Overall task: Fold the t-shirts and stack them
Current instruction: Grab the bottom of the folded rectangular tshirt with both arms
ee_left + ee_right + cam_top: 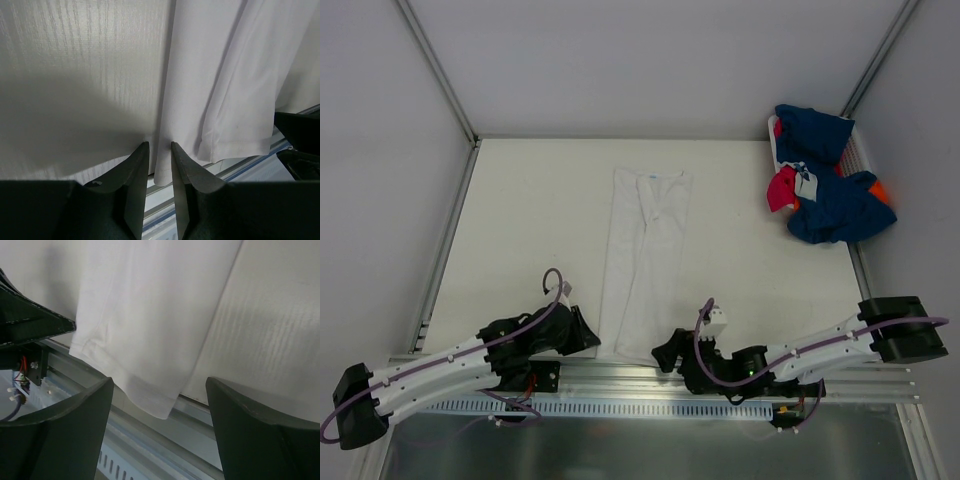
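A white t-shirt point(645, 250) lies folded into a long narrow strip down the middle of the table, with its hem hanging over the near edge. My left gripper point(588, 335) is at the hem's left corner. In the left wrist view its jaws point(160, 146) stand only slightly apart, with the shirt's point(220, 75) corner between the tips. My right gripper point(665, 355) is wide open at the hem's right corner. In the right wrist view point(160, 385) the shirt's point(150, 300) corner hangs between the fingers without touching them. Navy, pinkish-red and orange shirts point(830, 195) are piled at the back right.
The pile sits in and around a white basket point(860, 150) by the right wall. A metal rail point(650, 375) runs along the table's near edge under the hem. Walls and frame posts close in the left, back and right sides.
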`<state>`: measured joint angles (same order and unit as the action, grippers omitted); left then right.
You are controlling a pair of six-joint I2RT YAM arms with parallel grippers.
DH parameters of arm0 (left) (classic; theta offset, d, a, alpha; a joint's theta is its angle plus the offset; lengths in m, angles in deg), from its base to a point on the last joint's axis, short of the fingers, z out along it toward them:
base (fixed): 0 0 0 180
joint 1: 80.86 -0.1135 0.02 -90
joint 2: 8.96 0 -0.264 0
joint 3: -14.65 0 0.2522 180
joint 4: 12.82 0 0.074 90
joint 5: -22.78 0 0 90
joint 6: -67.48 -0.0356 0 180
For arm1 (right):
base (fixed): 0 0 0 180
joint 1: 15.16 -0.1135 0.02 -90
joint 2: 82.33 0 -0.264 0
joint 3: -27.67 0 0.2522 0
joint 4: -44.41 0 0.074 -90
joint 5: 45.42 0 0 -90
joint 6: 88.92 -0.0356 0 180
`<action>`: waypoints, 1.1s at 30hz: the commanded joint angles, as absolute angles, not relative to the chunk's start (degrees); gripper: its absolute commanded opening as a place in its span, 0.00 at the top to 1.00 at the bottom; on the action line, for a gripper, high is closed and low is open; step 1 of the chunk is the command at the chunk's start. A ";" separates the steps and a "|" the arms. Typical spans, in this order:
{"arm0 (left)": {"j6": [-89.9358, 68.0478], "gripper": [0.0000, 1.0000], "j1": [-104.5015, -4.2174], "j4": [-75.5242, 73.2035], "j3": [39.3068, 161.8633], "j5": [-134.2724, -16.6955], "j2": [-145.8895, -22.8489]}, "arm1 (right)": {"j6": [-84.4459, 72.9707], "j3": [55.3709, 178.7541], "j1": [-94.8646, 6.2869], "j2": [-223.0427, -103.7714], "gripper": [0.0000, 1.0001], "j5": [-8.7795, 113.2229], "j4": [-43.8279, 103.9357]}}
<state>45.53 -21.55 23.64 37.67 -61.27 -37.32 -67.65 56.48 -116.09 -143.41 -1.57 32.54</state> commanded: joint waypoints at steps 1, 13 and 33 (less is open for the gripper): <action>48.14 0.75 -20.74 24.76 35.36 -62.83 -34.55 | -70.03 54.70 -116.59 -147.53 0.20 1.25 36.62; 50.78 0.75 -17.41 24.76 35.97 -62.66 -35.94 | -69.76 57.60 -116.59 -155.28 0.20 4.06 39.71; 52.10 1.00 -14.41 24.41 36.94 -60.10 -38.67 | -70.47 64.72 -117.20 -158.35 1.00 3.18 26.34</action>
